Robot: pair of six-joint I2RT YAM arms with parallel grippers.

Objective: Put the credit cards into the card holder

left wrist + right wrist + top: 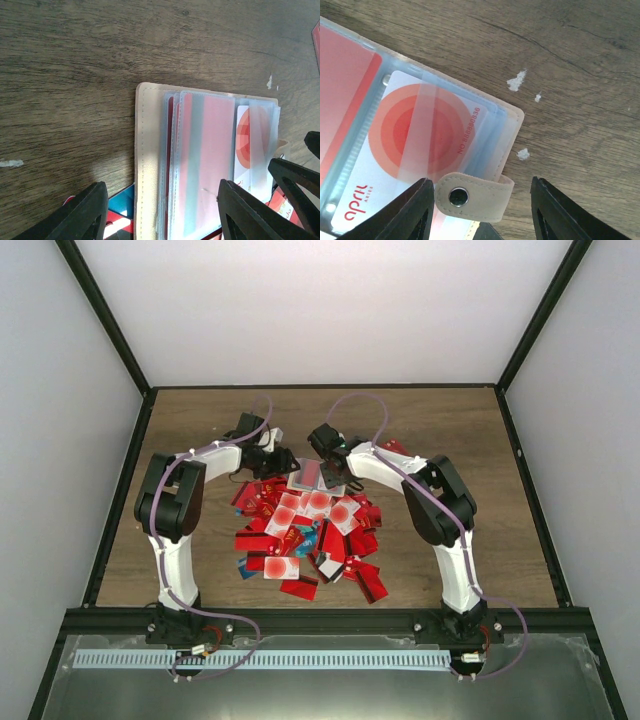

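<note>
The card holder [309, 478] lies open behind the pile of credit cards [305, 535], which are mostly red. In the left wrist view its beige cover [147, 165] shows beside clear sleeves that hold a red card [210, 155] and a white card with a red blot [243, 145]. My left gripper [162, 215] stands open above the holder's left half and grips nothing. My right gripper [480, 215] is open too. The holder's beige snap tab [480, 197] lies between its fingers, close to the left one. The white card [420, 135] sits in a sleeve there.
The wooden table [450, 440] is boxed in by grey walls and black frame bars. A teal card [122, 200] pokes out beside the holder. The right arm's black fingers [300, 190] reach into the left wrist view. White scuffs [517, 80] mark the wood.
</note>
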